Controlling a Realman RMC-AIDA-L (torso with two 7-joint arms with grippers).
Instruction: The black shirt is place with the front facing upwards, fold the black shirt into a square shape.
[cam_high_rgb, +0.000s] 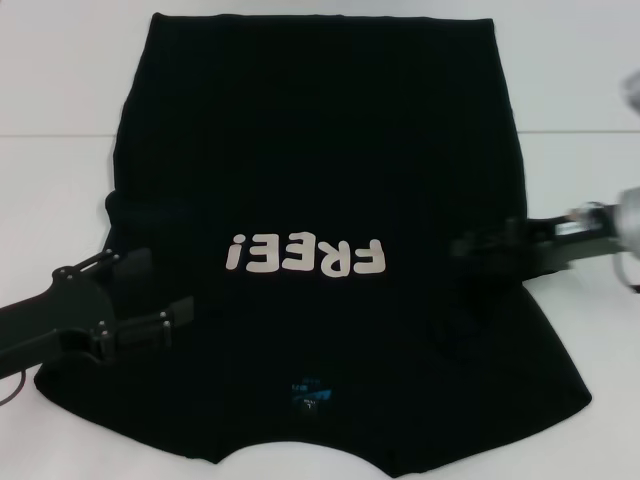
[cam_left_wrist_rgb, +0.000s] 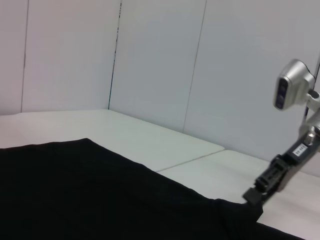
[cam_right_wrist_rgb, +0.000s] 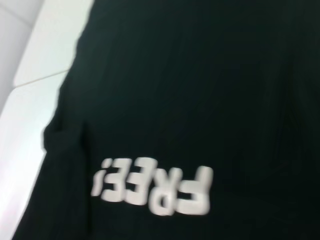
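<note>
The black shirt (cam_high_rgb: 320, 170) lies flat on the white table, front up, with the off-white "FREE!" print (cam_high_rgb: 305, 255) upside down to me and the blue neck label (cam_high_rgb: 308, 392) near the front edge. My left gripper (cam_high_rgb: 168, 290) is open low over the shirt's left side near the sleeve. My right gripper (cam_high_rgb: 468, 248) is moving at the shirt's right side. In the left wrist view the cloth edge (cam_left_wrist_rgb: 235, 207) rises slightly to the right gripper's (cam_left_wrist_rgb: 252, 196) tip. The right wrist view shows the shirt (cam_right_wrist_rgb: 200, 75) and its print (cam_right_wrist_rgb: 155, 189).
The white table (cam_high_rgb: 60, 170) shows beyond the shirt on both sides and at the back, with a seam (cam_high_rgb: 580, 132) running across it. White wall panels (cam_left_wrist_rgb: 150, 60) stand behind the table.
</note>
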